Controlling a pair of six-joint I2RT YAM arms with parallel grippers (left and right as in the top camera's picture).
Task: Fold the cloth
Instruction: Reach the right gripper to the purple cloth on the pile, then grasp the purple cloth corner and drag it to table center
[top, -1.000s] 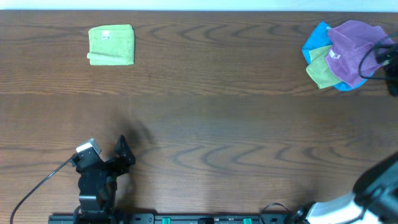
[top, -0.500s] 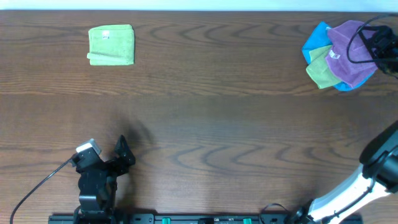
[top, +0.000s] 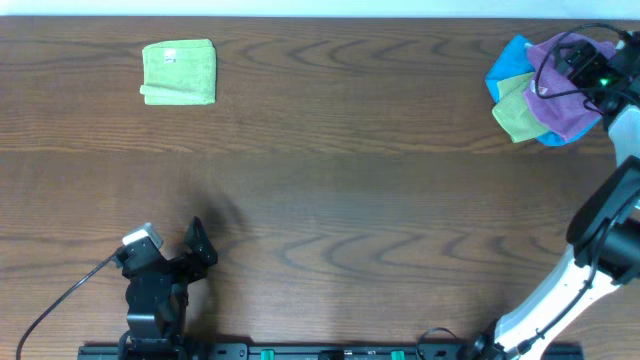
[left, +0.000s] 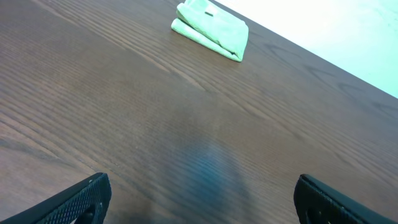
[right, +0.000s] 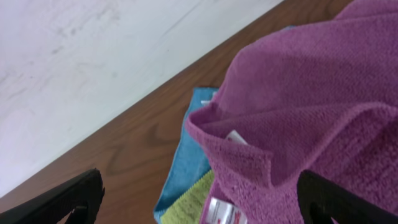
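**A:** The cloth (top: 556, 108) lies crumpled at the far right edge of the surface (top: 330, 170). It tops a heap, draped over a blue cloth (top: 510, 60) and a green cloth (top: 512, 118).

**B:** And the right arm (top: 600, 225) reaches over it, right jaws spread wide, nothing pinched. I'd say it's lining up to pluck only that top layer.

**A:** The left jaws are spread too, low at the near left and empty. Probably on standby until there's a corner to share.

**B:** Any bins or trays?

**A:** None in sight. Just a folded lime-green cloth (top: 179, 72), alone at the far left.
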